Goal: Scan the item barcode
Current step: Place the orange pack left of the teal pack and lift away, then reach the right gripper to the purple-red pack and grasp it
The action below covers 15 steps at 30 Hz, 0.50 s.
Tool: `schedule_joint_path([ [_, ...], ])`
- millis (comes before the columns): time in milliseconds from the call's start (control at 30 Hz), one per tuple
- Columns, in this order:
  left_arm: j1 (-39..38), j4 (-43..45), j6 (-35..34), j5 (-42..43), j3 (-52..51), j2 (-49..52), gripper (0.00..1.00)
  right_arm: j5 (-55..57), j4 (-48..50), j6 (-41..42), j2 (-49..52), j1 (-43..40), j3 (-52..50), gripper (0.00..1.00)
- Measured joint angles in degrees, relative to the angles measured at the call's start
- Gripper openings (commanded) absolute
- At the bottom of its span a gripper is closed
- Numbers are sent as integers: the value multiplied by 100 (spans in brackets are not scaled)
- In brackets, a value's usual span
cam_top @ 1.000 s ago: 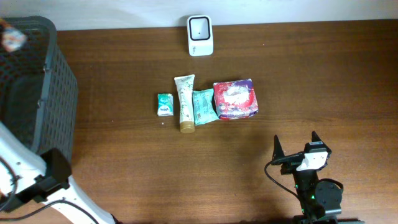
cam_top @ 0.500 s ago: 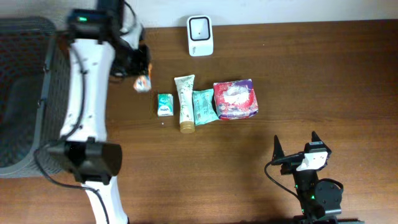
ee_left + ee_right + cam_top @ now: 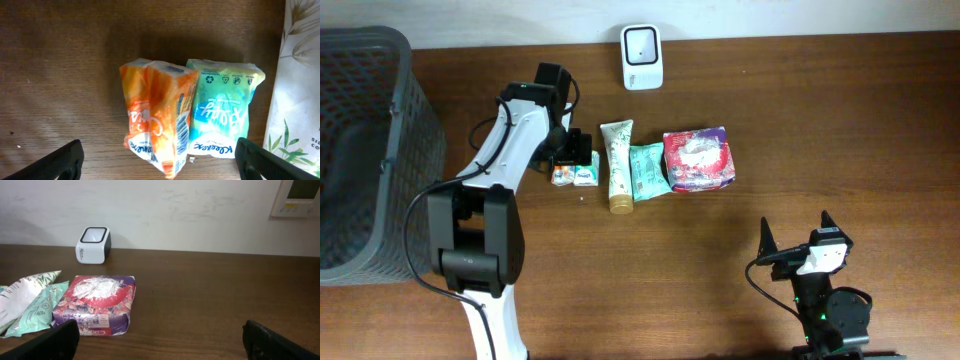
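Orange packet [image 3: 561, 175] is now down on the table [image 3: 820, 120], at the left end of the row and touching the small green packet [image 3: 585, 170]; in my left wrist view it lies flat on the wood with its printed side up, its edge against that green packet [image 3: 222, 112]. A second ago the left arm was back by the basket [image 3: 415, 110], and half a second ago I saw the packet carried in the air left of the row. The left gripper [image 3: 565, 155] has since let go: its fingers [image 3: 65, 160] stand wide apart, clear of the packet on both sides and holding nothing. Next along the row I see the white tube [image 3: 617, 165], the teal pouch [image 3: 647, 170] and the purple pack [image 3: 698, 160], none of them moved. The scanner [image 3: 642, 43] sits apart at the far edge of the table. My right gripper [image 3: 795, 228] has not stirred, parked near the front edge with its jaws spread wide and empty, looking across at the purple pack [image 3: 95, 305] and scanner [image 3: 93, 244].
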Motion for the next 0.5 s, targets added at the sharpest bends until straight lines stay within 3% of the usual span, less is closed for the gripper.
schedule_joint_path([
  [100, 7, -533, -2, -63, 433, 0, 97, 0, 0, -4, 0, 0, 0, 99],
  [300, 11, -1766, -2, -76, 2524, -457, 99, 0, 0, 2, 0, 0, 0, 99],
  [500, 11, -1937, -2, -76, 2730, -1152, 99, 0, -2, 2, 0, 0, 0, 99],
])
